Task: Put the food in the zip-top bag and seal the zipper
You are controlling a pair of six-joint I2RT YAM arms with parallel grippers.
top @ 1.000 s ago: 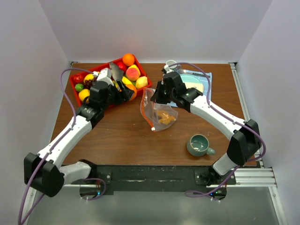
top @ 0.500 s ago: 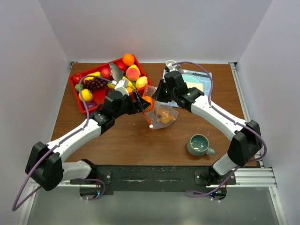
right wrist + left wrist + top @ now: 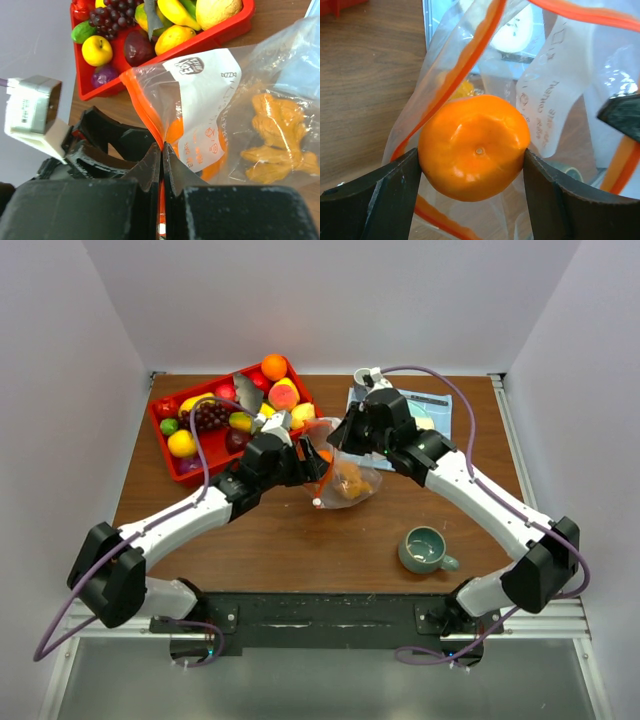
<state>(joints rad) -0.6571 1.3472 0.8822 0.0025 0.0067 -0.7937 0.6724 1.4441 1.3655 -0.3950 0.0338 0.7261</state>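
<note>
My left gripper [image 3: 472,160] is shut on an orange [image 3: 474,147], one finger on each side of it, at the open mouth of the zip-top bag [image 3: 350,485]. The orange-red zipper [image 3: 470,60] runs past the fruit on both sides. My right gripper [image 3: 161,150] is shut on the zipper [image 3: 142,107] and holds that edge up. A yellow-brown piece of food [image 3: 277,140] lies inside the bag. More food [image 3: 250,405], including purple grapes [image 3: 207,417], sits in the red tray [image 3: 185,475] at the back left. Seen from above, both grippers meet at the bag's left end.
A green mug [image 3: 425,548] stands at the front right of the wooden table. A blue sheet with a pale plate [image 3: 425,415] lies behind the right arm, and a white cup [image 3: 365,375] stands at the back edge. White walls close in three sides.
My left arm has swung right from the red tray to the bag's mouth, carrying the orange. The right gripper has kept its hold on the zipper and shifted slightly.
</note>
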